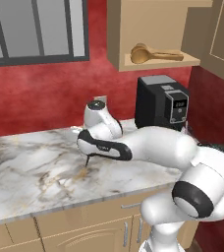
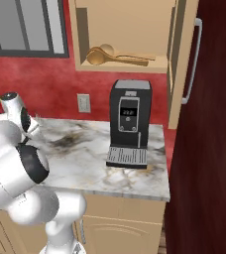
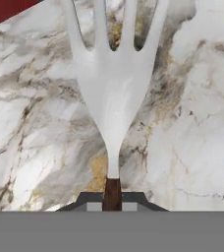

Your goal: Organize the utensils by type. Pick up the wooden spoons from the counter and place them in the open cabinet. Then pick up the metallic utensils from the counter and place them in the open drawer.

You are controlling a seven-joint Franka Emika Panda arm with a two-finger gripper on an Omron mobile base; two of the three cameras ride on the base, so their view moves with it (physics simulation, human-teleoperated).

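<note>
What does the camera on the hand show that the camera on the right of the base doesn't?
Hand view: a silver fork close up, tines pointing away, its dark handle end pinched in the shut gripper just over the marble.

Right base view: a black coffee machine on the counter, and two wooden spoons lying on the shelf of the open cabinet above it, plus a wall outlet.

Both: the veined marble counter and a bit of the red wall.
</note>
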